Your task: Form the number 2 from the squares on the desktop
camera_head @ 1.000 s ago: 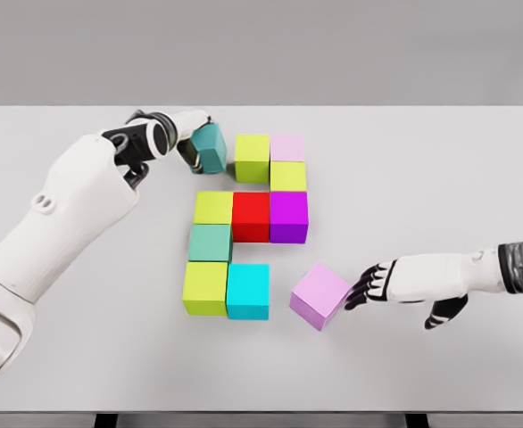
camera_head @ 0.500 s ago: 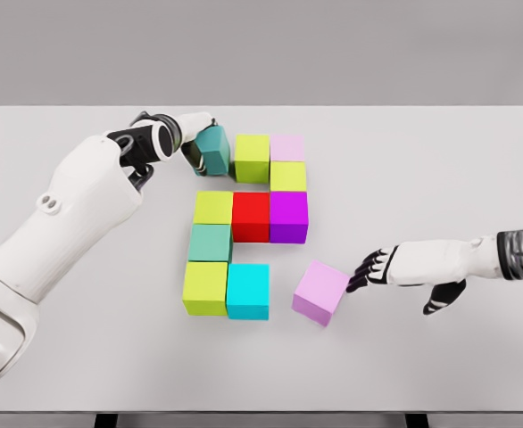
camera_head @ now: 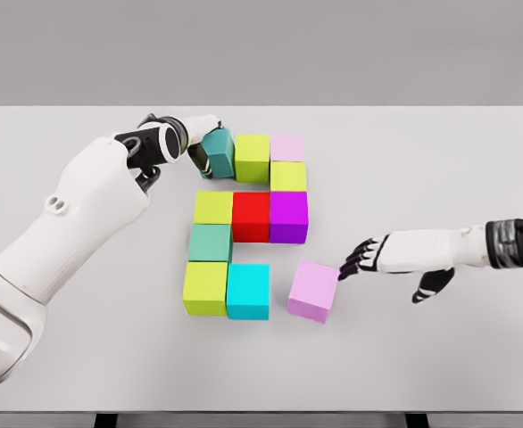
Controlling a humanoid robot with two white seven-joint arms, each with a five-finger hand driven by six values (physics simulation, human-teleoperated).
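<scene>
So on the white table [camera_head: 440, 160] the blocks are mostly laid out as a 2 already: top row has a teal cube [camera_head: 219, 152] right up against a lime cube [camera_head: 253, 157], then a pale pink cube [camera_head: 287, 147] at the end, with a yellow-green cube [camera_head: 288, 176] right below that one. Middle row is a yellow cube [camera_head: 213, 207], a red cube [camera_head: 251, 217] and a purple cube [camera_head: 288, 216] all touching. Under the yellow one sits a green cube [camera_head: 211, 242], and the bottom row has a big lime cube [camera_head: 205, 287] next to a cyan cube [camera_head: 248, 291]. The odd one out is the lilac cube [camera_head: 313, 291], which sits just right of the cyan one with a small gap and is turned a bit off square. The left hand [camera_head: 197, 141] is wrapped round the teal cube, fingers closed on its left side. The right hand [camera_head: 377, 259] comes in low from the right, fingers stretched out and loose, dark fingertips [camera_head: 347, 267] touching the lilac cube's upper right edge, not gripping anything
</scene>
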